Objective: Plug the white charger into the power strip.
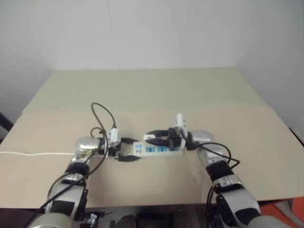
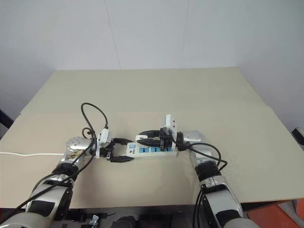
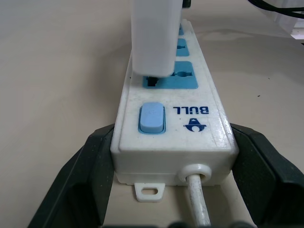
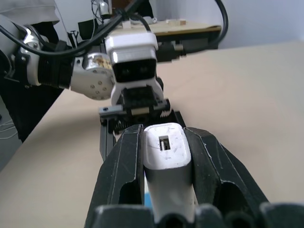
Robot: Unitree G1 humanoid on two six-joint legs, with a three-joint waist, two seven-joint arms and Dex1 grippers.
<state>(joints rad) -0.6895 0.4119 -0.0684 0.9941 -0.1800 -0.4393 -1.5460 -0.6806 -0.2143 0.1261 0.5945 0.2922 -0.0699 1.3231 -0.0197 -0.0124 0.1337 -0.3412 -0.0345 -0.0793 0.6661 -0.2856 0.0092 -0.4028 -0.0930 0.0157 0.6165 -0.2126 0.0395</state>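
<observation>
Centrally on the beige table [image 1: 156, 90] lies the power strip [image 3: 173, 130] — a long, flat bar of glossy white plastic with three blue outlet faces, a rounded blue rocker switch [image 3: 152, 118] and blue "BULL" lettering at its near end. Its thin white cord [image 3: 199, 202] leaves through a round collar at that end. The left gripper [image 2: 124, 149] is clamped on this switch end, one black finger pressed against each long side of the casing, so the strip sits squarely between the jaws. The right gripper [image 4: 164, 156] has its jaws closed on the white charger [image 4: 166, 156], a smooth, rounded-rectangular block (a small rectangular port shows in its upper end face), with one matte, scuffed black finger on each broad flank. In the left wrist view the charger hangs upright just above the outlet face [image 3: 166, 78] nearest the switch — its dark prongs meet the slots, while its body is not yet seated against the blue face. Black cables [image 1: 102, 116] loop above both wrists.
</observation>
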